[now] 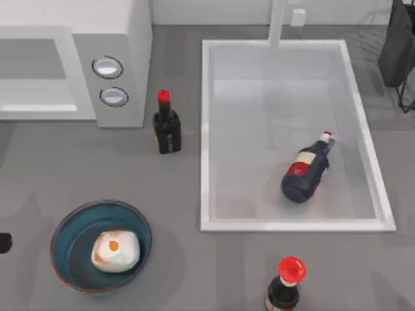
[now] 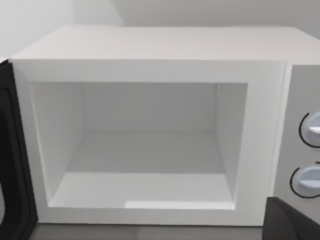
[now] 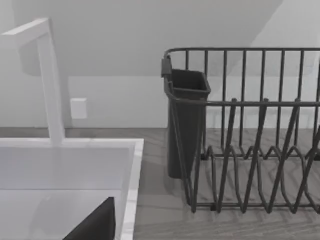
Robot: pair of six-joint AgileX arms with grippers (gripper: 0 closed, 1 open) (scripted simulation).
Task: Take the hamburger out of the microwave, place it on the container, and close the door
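Observation:
The hamburger (image 1: 115,251), a pale bun with an orange spot, lies inside the container (image 1: 65,228), a dark blue bowl at the table's front left. The microwave (image 1: 123,39) stands at the back left with two round knobs. Its grey cavity (image 2: 150,150) is open and has nothing in it. The door (image 2: 11,160) is swung open, dark inner face showing beside the cavity. A dark part of my left gripper (image 2: 294,224) sits below the microwave's knobs. My left arm (image 1: 4,243) shows at the table's left edge. A dark part of my right gripper (image 3: 95,225) hangs over the sink's back right.
A white sink basin (image 1: 207,129) holds a dark bottle (image 1: 306,172) lying down. A red-capped bottle (image 1: 166,123) stands between microwave and sink; another (image 1: 285,285) stands at the front. A dark dish rack (image 3: 240,130) stands at the back right.

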